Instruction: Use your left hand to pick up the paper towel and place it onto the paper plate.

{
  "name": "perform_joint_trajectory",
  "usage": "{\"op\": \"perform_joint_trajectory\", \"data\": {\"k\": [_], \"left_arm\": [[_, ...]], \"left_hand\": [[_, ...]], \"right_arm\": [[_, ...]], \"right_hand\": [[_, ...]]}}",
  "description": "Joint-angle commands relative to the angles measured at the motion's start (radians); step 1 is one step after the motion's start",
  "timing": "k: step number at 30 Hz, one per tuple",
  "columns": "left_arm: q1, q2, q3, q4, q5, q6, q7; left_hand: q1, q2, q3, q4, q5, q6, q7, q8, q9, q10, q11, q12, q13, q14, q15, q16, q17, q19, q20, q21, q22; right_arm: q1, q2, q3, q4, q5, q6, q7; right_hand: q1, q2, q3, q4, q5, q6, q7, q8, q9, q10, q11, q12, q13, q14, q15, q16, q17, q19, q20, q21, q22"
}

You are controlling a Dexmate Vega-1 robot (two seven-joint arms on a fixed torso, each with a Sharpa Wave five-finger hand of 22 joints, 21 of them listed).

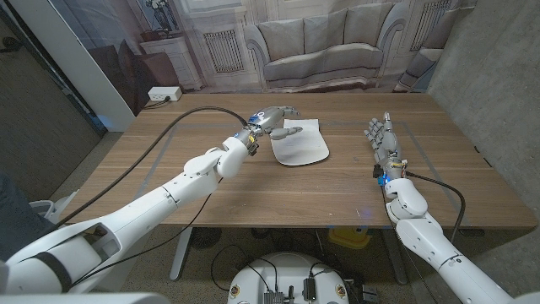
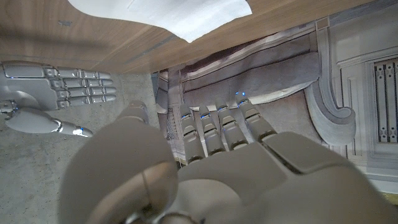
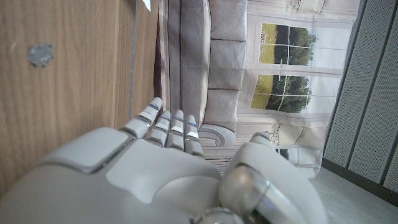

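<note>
Left hand [image 1: 274, 118] first: I hold it well above the table [image 1: 211, 203], fingers loosely spread and nothing in it, over the far-left corner of the paper towel [image 1: 305, 127]. My fingertips hover over that edge, and they do not touch the sheet. From the left wrist view I see my own fingers [image 2: 221, 134] reaching out with daylight between them, and a white corner of the towel [image 2: 186, 15] lying on the wood. The towel is a thin white sheet, and it looks to lie partly over the far edge of the paper plate [image 1: 304, 152], which sits just nearer me than the towel; where one white thing ends and the other begins is hard to make out. I judge the towel to be very light, limp and easily crumpled, with no stiffness to lift it by, so sliding fingers under it is unlikely to work. Pinching a fold near the corner closest to my left hand, thumb against a finger, seems the safest hold, gently enough not to drag the plate, which itself looks light and ready to slide. Well to the right of the towel, my right hand [image 1: 381, 139] waits in the air above the table, fingers straight and together, holding nothing.
</note>
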Motion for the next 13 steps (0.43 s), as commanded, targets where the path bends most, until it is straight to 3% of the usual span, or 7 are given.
{"op": "perform_joint_trajectory", "data": {"k": [1,13], "left_arm": [[0.016,0.029,-0.041,-0.051,-0.012,-0.024,0.008],[0.034,0.04,-0.071,-0.06,-0.018,-0.046,0.026]], "left_hand": [[0.0,-0.001,-0.001,0.001,0.005,-0.002,0.001,0.007,-0.001,0.001,-0.001,0.005,0.003,-0.001,-0.061,0.005,0.002,-0.003,-0.003,0.001,0.005],[0.003,-0.002,-0.001,-0.002,0.008,0.002,0.003,0.012,-0.001,0.006,-0.003,0.01,0.002,0.006,-0.064,0.008,0.001,-0.006,-0.003,0.003,0.005]], "right_arm": [[-0.013,0.007,0.0,-0.009,-0.009,0.012,-0.011],[-0.016,0.009,-0.007,-0.03,-0.026,-0.002,-0.035]], "right_hand": [[0.008,0.0,0.001,-0.006,-0.001,0.01,-0.001,0.003,0.005,0.01,0.004,0.001,0.0,0.01,0.002,-0.006,0.0,0.011,-0.004,-0.006,0.003],[0.008,0.001,0.001,-0.007,-0.001,0.01,-0.001,0.003,0.005,0.01,0.002,0.001,0.0,0.01,0.002,-0.006,0.001,0.011,-0.004,-0.007,0.003]]}}
